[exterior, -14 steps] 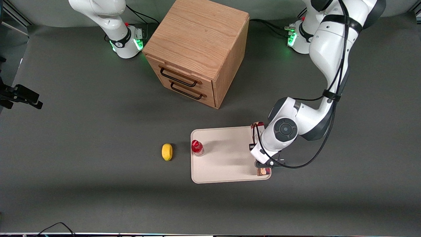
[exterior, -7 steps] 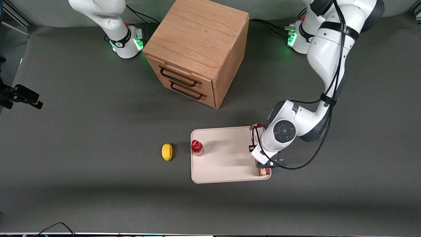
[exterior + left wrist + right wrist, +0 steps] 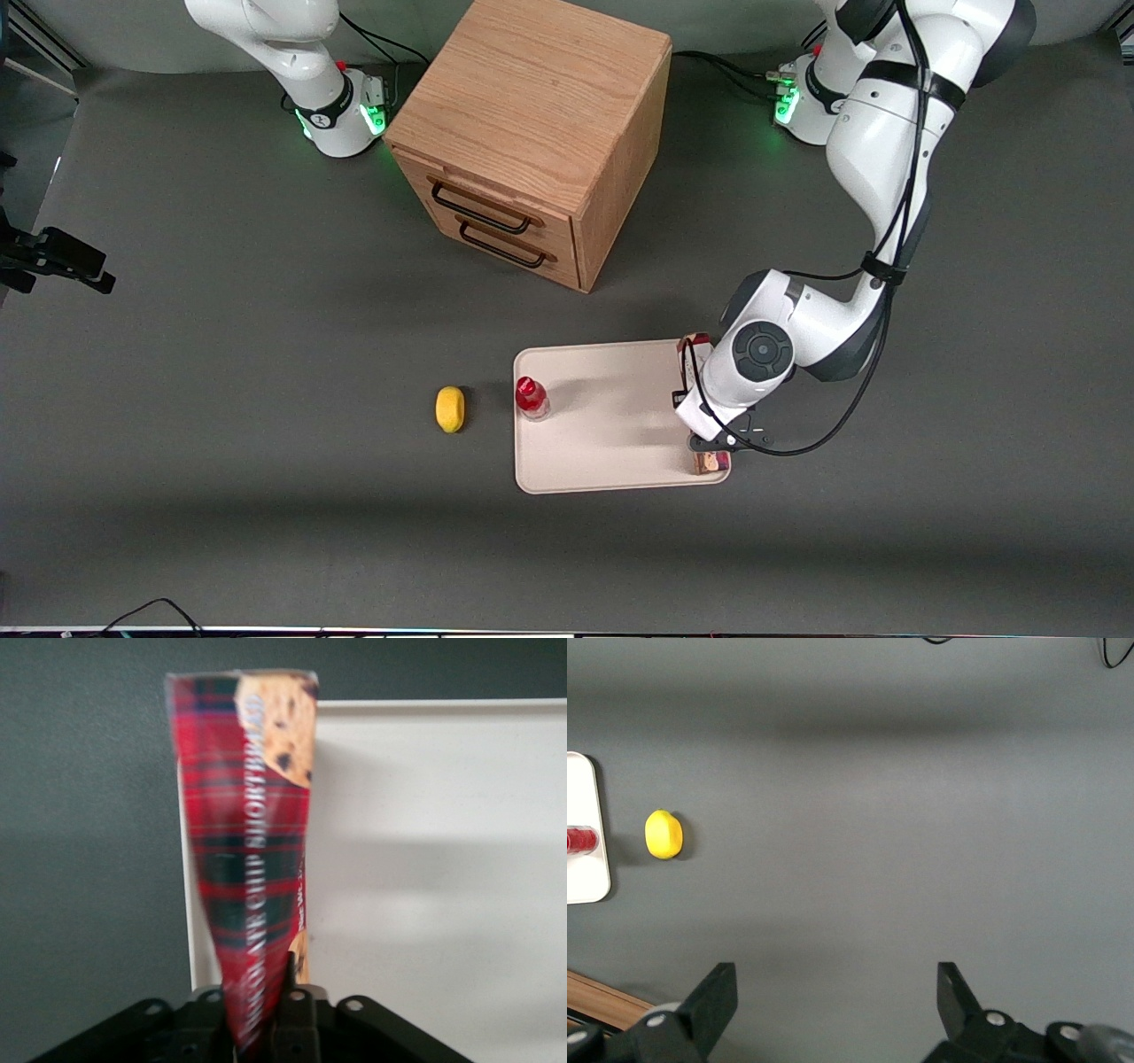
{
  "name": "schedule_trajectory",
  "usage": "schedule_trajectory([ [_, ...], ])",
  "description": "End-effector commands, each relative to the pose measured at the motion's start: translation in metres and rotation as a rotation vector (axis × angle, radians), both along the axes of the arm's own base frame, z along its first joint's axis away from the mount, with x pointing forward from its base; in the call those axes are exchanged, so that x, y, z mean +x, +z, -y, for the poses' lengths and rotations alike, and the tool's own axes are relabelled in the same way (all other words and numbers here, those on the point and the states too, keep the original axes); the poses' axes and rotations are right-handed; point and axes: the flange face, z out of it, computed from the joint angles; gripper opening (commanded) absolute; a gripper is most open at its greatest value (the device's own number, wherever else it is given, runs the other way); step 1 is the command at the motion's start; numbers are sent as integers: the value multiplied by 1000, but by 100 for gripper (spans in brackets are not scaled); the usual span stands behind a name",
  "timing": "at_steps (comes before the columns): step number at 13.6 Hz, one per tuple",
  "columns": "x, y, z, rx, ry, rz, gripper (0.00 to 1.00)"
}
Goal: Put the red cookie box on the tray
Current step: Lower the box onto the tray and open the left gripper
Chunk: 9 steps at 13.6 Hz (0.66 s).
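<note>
Gripper (image 3: 706, 424) fingers clamp red cookie box (image 3: 251, 859), long axis along tray (image 3: 602, 425) short edge.

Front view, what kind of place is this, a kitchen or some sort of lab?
Most likely a robot lab bench: two arms bolted to a grey table, staged props like a wooden drawer cabinet and lemon. The end effector holds the red cookie box at the tray edge.

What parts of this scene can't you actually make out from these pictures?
- Front view: the gripper and most of the red cookie box are hidden by the working arm's wrist.
- Left wrist view: the box's lettering is blurred, and whether the box rests on the tray cannot be told.
- Right wrist view: the small red-capped bottle is cut off by the edge.
</note>
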Motion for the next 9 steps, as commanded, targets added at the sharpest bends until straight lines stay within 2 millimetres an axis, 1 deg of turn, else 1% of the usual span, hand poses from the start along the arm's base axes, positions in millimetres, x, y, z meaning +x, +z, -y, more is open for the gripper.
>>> schedule_trajectory([
  [1,2,15,-3,7,4,35,100],
  [2,4,22,-4,7,7,43,100],
  [3,6,33,-6,4,11,58,100],
  [4,10,49,-13,0,20,77,100],
  [5,17,70,-31,2,42,95,100],
  [6,18,100,-41,-6,29,125,100],
  [7,20,129,-57,-6,22,156,100],
  [9,18,185,-110,23,72,171,100],
])
